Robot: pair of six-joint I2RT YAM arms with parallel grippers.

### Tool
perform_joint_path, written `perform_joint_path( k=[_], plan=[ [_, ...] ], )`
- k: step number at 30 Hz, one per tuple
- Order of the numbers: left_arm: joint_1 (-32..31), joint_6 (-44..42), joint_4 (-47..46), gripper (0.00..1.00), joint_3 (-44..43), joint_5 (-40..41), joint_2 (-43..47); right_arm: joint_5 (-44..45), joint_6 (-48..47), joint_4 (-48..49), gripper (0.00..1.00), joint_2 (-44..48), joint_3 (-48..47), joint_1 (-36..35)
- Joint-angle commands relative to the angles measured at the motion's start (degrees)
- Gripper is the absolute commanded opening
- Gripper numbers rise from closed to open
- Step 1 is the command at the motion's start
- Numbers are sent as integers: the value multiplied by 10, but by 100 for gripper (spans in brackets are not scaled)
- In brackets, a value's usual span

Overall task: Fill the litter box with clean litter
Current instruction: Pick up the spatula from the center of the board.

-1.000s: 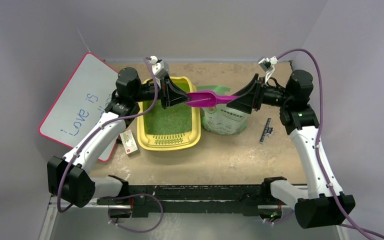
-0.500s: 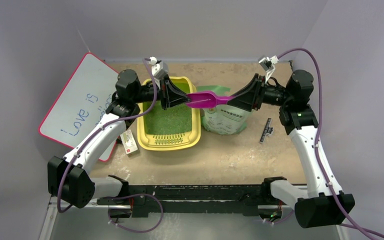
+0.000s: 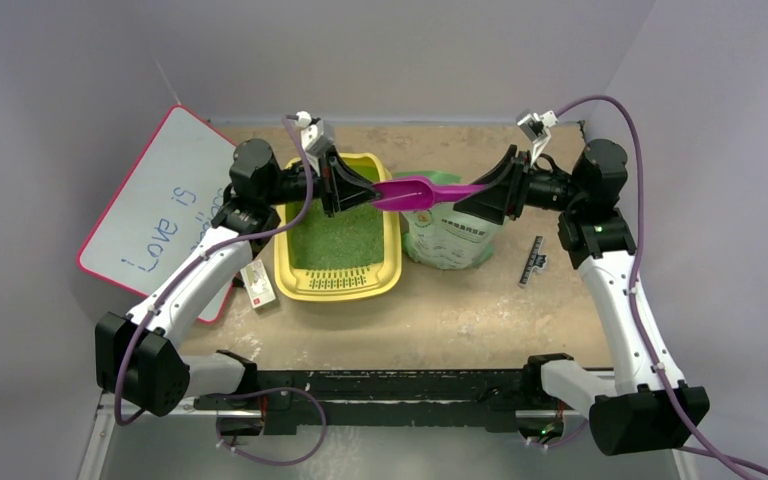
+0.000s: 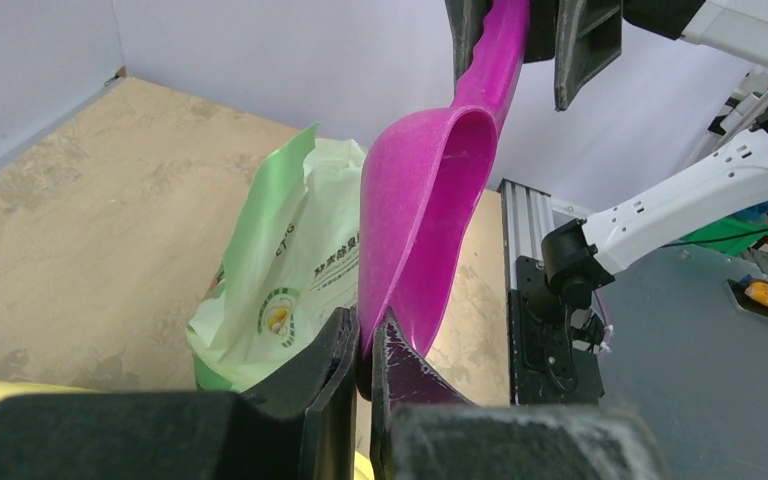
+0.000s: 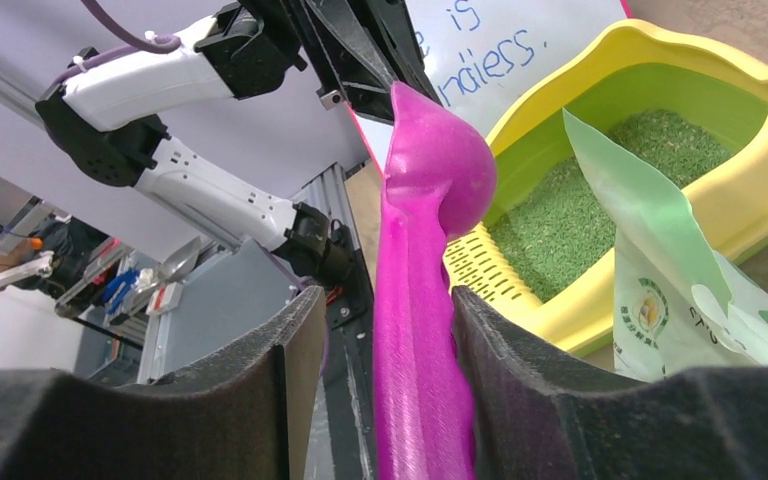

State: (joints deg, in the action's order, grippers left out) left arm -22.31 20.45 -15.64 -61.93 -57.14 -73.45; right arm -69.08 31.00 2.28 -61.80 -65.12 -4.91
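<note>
Now left end effector (image 4: 365, 332) pinches scoop (image 4: 430, 220); right end effector (image 5: 386, 300) gapes around it

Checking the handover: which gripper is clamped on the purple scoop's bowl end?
The left gripper, shut on the purple scoop's bowl rim; the right gripper straddles the handle, jaws apart.

Stretched inward from both sides, tips facing each other. Left gripper (image 3: 366, 195) clamped tight on the rim of the purple scoop (image 3: 412, 192). Right gripper (image 3: 476, 192) parted loosely around its handle, a gap on one side.
</note>
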Motion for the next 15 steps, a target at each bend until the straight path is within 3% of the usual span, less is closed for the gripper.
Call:
perform_joint_path(
  k=[1, 5, 9, 15],
  plan=[
    [-1, 33, -78, 0, 4, 7, 12, -19, -8, 9, 49, 9, -4, 1],
    [-1, 35, -78, 0, 1, -4, 8, -18, -8, 8, 46, 10, -7, 1],
    [-2, 24, -56, 0, -1, -17, 7, 6, -6, 6, 64, 13, -9, 0],
    [-1, -37, 32, 0, -21, -28, 7, 15, -2, 16, 67, 8, -13, 1]
  ],
)
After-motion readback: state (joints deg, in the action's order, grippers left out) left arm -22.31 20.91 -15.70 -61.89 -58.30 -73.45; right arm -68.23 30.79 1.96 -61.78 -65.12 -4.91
